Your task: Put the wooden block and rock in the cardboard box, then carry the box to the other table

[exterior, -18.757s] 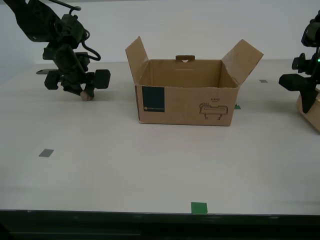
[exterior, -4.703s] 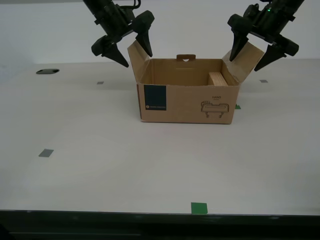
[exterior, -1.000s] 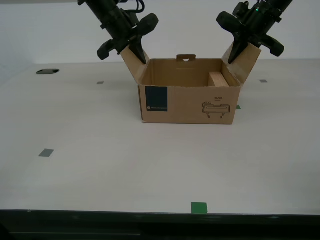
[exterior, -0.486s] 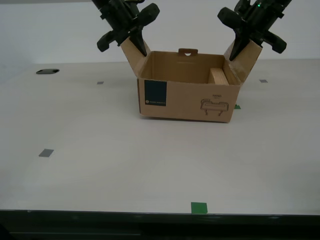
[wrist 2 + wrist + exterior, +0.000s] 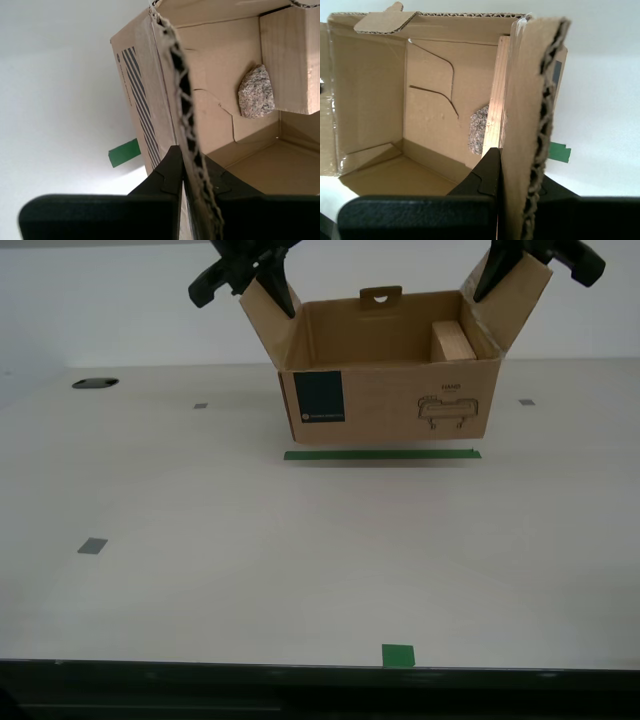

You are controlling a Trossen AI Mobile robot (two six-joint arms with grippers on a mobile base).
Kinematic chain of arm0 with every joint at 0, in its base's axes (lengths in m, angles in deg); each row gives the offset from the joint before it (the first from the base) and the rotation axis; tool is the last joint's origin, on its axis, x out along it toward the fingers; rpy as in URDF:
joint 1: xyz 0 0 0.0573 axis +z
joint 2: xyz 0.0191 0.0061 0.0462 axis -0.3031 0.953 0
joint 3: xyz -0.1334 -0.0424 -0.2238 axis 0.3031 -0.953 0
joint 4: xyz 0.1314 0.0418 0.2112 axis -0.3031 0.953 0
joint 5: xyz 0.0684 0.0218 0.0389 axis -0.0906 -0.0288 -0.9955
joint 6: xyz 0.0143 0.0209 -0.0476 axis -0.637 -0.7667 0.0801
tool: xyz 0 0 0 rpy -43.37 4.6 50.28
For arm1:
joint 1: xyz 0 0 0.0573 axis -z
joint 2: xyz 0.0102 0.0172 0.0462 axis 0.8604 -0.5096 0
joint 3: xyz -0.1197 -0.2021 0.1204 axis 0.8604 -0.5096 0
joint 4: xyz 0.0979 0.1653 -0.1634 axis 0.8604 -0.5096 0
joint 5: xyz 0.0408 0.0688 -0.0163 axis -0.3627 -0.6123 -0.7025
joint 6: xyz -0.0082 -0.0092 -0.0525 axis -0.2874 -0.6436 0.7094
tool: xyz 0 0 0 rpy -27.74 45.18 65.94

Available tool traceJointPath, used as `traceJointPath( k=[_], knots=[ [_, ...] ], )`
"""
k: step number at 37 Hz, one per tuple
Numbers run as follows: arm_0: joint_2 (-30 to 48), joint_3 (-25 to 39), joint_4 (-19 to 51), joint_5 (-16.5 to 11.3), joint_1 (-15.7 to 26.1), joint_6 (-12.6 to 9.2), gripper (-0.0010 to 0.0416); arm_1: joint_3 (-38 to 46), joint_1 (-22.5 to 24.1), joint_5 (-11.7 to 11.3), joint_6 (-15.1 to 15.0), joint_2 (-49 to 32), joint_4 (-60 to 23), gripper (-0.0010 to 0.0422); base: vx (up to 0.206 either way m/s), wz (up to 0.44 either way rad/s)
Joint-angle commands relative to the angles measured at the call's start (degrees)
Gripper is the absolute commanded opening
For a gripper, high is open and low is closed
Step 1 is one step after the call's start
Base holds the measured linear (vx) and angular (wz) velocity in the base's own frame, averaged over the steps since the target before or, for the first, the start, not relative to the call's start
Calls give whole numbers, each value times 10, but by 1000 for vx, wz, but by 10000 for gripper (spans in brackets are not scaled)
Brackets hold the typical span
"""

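Carrying is the step in hand: the brown corrugated cardboard box (image 5: pixel 390 405) hangs clear of the off-white table (image 5: pixel 300 560), above a green tape strip (image 5: pixel 380 454). The pale rectangular wooden block (image 5: pixel 453 341) and the small lumpy beige rock (image 5: pixel 256 92) lie inside. My first pincer (image 5: pixel 517 170) and my second pincer (image 5: pixel 192 167) each pinch one upright flap, nearly closed. Next, I judge, comes a level, matched carry to the other table.

One cardboard box (image 5: pixel 390 390), one wooden block (image 5: pixel 452 341), one rock (image 5: pixel 256 92).
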Motion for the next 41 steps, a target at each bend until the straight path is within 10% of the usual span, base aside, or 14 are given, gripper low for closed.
traceJointPath(
  k=[1, 41],
  knots=[
    [-21, 1, 9, -2, 0, -4, -1, 0, 4, 4, -3, 17, -10, -2, 0, 0],
    [-118, 3, 13, -2, 2, -10, -1, 0, 47, 3, 26, 111, -20, -2, -44, 3]
  ],
)
